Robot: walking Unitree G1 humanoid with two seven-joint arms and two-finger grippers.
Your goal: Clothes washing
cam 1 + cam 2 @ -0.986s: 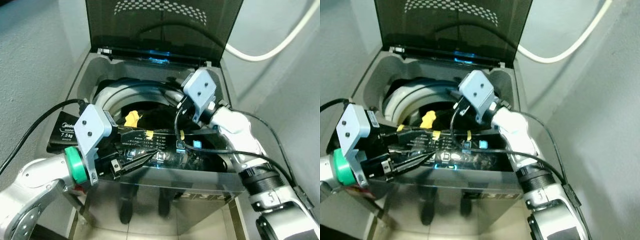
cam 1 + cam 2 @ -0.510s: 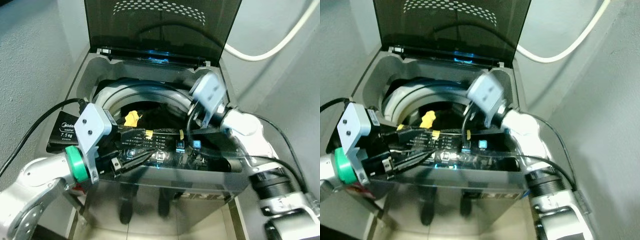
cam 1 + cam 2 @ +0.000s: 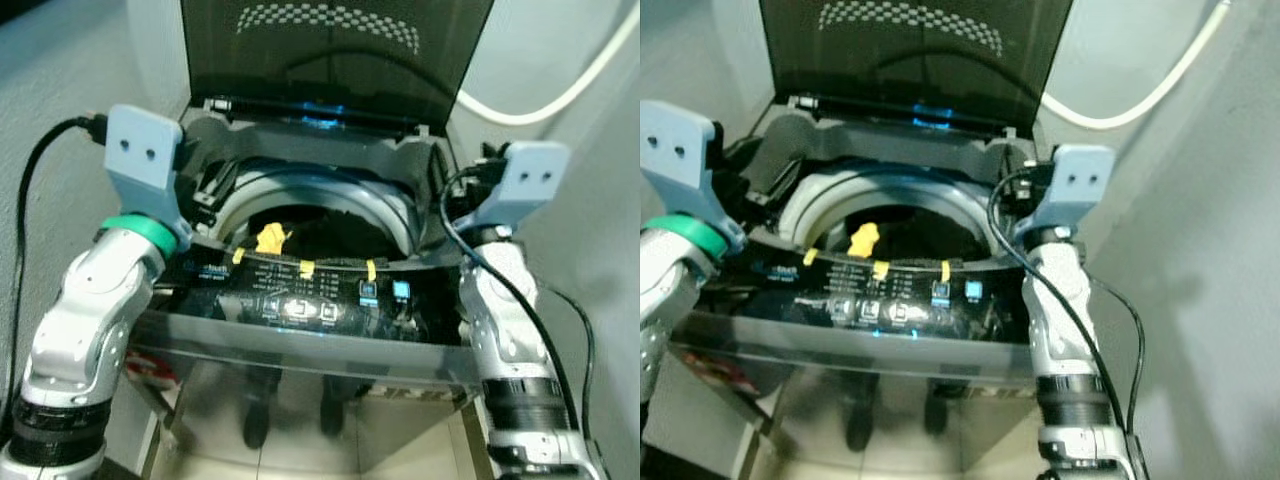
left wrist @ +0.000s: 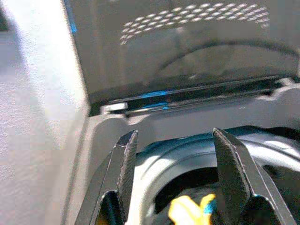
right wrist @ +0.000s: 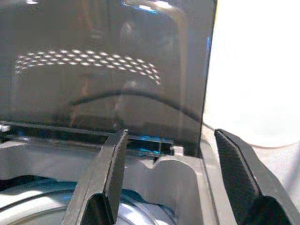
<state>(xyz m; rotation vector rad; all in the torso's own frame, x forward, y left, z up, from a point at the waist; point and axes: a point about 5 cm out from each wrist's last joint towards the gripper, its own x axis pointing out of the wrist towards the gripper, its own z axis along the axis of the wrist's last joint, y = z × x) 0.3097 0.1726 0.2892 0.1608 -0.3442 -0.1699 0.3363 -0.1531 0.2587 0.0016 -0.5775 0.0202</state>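
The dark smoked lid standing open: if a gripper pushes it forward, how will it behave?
The dark smoked lid looks rigid and hinged at the grey top-loading washer's back edge, so it would probably swing down in one piece. Standing near upright, it may drop quickly.

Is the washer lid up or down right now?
Up: the dark lid stands raised behind the drum opening, clothes visible inside.

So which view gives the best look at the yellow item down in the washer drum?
The left eye view: the yellow item lies sharp against dark laundry inside the drum. The right eye view shows it much the same. The left wrist view catches a blurred part between the open left gripper fingers.
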